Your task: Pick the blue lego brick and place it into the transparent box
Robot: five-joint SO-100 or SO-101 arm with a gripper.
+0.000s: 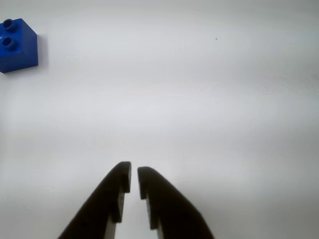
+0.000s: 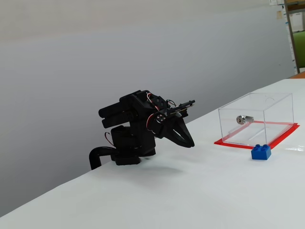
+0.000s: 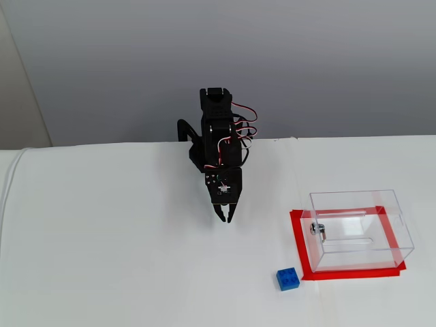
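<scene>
One blue lego brick [image 3: 288, 279]: small, bright blue, squarish, with round studs on top, two of them clear in the wrist view [image 1: 18, 46]. It sits flat on the white desk [image 3: 122, 259], just beside the front left corner of the transparent box [image 3: 361, 228] in a fixed view, clear of its red base plate [image 3: 298, 245].

Handling, judged: rigid, light, smooth-sided plastic, likely to skid if nudged. Best taken across two opposite flat side walls, below the studs.

One transparent box: clear walls, small silver cylinder [image 3: 316, 229] inside.

One black hand [image 3: 225, 219]: fingers nearly pressed together, only a thin slit between the tips, gripping nothing. It hangs low over bare desk, well apart from the brick, which lies at the upper left edge of the wrist view.
</scene>
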